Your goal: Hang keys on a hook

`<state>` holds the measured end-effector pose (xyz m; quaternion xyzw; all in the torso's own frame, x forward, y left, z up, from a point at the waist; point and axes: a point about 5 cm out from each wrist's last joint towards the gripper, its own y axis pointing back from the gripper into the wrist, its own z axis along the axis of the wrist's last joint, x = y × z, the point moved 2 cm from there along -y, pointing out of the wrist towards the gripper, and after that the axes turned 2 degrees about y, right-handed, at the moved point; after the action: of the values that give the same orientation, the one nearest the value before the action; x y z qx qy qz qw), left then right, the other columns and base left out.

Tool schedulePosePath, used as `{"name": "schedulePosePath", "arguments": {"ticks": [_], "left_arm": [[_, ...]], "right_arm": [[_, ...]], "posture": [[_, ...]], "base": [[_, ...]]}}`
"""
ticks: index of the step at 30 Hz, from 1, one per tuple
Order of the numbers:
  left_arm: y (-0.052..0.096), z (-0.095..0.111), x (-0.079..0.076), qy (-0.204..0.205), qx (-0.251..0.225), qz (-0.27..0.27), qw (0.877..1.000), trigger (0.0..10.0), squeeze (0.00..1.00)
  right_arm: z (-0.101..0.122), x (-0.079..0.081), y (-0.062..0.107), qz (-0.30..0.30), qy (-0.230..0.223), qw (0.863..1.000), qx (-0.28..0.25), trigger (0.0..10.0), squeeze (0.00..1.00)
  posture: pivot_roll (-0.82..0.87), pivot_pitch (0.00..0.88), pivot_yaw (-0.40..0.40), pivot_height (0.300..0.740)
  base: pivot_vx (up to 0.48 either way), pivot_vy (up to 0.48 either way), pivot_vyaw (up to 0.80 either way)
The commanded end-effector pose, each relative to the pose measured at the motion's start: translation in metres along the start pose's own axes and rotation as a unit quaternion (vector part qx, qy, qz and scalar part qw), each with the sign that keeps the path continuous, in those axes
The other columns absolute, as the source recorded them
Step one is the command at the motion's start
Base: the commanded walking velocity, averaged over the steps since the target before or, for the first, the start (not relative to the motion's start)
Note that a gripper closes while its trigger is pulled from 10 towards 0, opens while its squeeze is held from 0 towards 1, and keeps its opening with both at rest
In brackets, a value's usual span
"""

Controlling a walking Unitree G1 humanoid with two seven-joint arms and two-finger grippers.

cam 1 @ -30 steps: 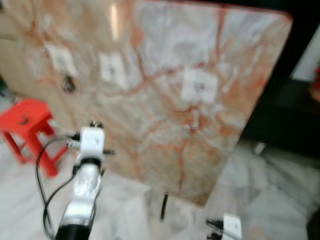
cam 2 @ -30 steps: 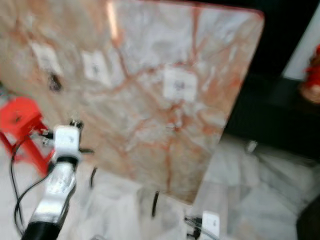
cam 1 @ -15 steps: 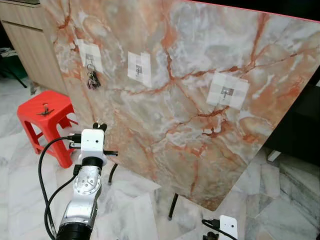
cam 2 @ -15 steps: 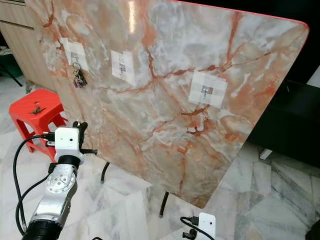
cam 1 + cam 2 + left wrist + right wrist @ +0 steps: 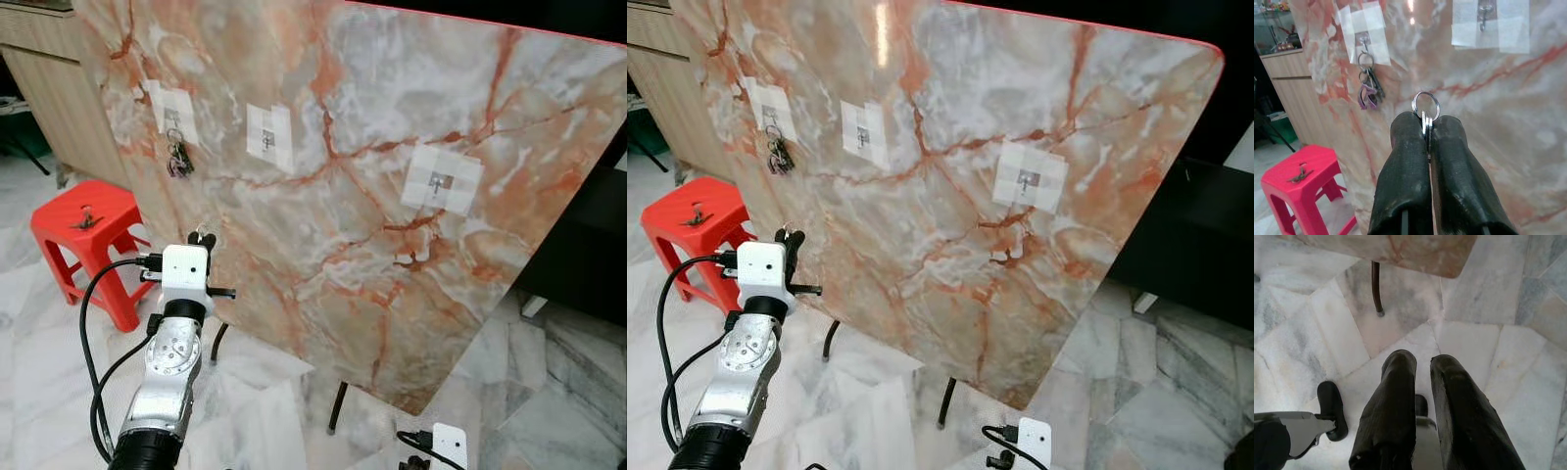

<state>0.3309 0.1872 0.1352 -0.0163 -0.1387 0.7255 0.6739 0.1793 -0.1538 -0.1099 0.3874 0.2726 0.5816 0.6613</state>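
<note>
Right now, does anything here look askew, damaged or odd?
Nothing damaged. The marble board stands tilted on thin legs, and a key lies on the red stool. Left gripper pinches a key ring.

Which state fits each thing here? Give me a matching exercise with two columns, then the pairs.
Things:
1. key ring
2. key bunch
3. middle hook
4. red stool

States:
A. bare, nothing hanging on it
B. pinched in the left gripper
C. hanging on the leftmost hook
D. standing on the floor beside the marble board

Pairs: 1-B, 2-C, 3-A, 4-D
</note>
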Motion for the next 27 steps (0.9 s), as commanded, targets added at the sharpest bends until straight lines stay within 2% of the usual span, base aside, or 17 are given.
{"name": "schedulePosePath", "arguments": {"ticks": [1, 27], "left_arm": [[-0.0045, 0.0128, -0.0037, 0.007, -0.028, -0.007, 1.000, 10.0, 0.00], [-0.0065, 0.0158, -0.0061, 0.007, -0.036, -0.012, 0.999, 10.0, 0.00]], "right_arm": [[0.0001, -0.0025, -0.0001, -0.003, 0.004, 1.000, 0.004, 10.0, 0.00], [-0.0008, -0.0014, 0.0000, 0.002, 0.010, 1.000, 0.005, 10.0, 0.00]], "posture": [[0.07, 0.000, -0.088, 0.740], [0.07, 0.000, -0.082, 0.740]], "base": [[0.274, 0.000, 0.00], [0.323, 0.000, 0.00]]}}
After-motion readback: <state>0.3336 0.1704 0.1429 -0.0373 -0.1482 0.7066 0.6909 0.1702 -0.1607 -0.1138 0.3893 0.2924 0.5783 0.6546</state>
